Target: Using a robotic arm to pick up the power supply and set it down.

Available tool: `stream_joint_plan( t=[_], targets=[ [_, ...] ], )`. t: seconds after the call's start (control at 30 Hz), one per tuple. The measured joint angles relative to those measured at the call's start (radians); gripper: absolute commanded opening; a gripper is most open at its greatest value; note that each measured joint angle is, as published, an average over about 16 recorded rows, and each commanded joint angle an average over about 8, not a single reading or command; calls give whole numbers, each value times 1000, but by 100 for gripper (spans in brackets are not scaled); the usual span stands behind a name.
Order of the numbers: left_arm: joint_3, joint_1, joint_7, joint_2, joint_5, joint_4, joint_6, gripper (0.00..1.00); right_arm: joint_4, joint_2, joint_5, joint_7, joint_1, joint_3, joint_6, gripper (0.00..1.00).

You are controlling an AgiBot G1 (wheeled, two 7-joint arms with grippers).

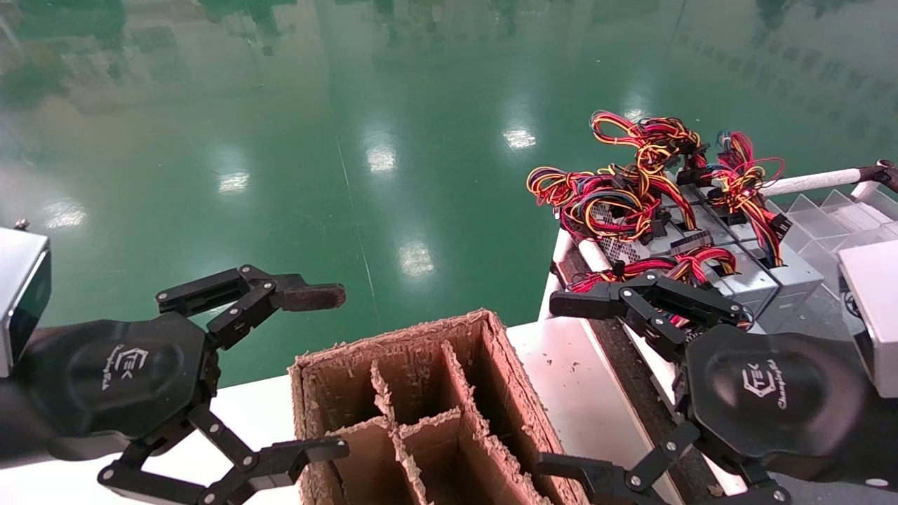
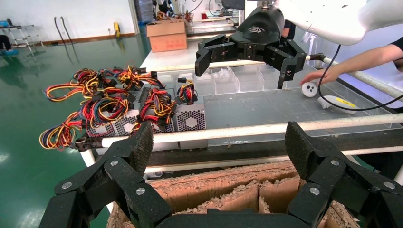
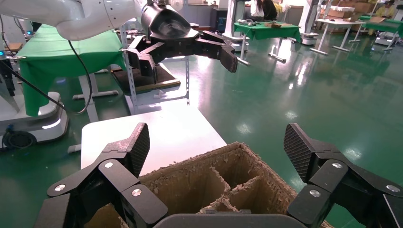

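The right gripper (image 1: 572, 382) hangs spread wide, holding nothing, between the cardboard box (image 1: 421, 414) and the tray (image 1: 807, 294), ready to reach. The power supply (image 1: 754, 277) lies there among others. The left gripper (image 1: 337, 372), also spread, waits beside the box.

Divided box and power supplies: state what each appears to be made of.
Divided box: looks like brown corrugated cardboard, matte, with frayed, fuzzy cut edges and dividers.
Power supplies: seemingly bare sheet metal, dull silver-grey, judging by perforated vent panels and crisp folded corners. Their wire bundles look plastic-insulated in glossy red, yellow and black.
Both grippers, left and right, hang open near the box.
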Motion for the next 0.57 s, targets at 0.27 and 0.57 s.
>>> stream_joint_plan(
  t=[0.27,0.57],
  targets=[
    [0,0,0,0,0,0,0,100,-1,0,1,0,0,-1,0,100],
    [0,0,0,0,0,0,0,100,-1,0,1,0,1,-1,0,100]
  ],
)
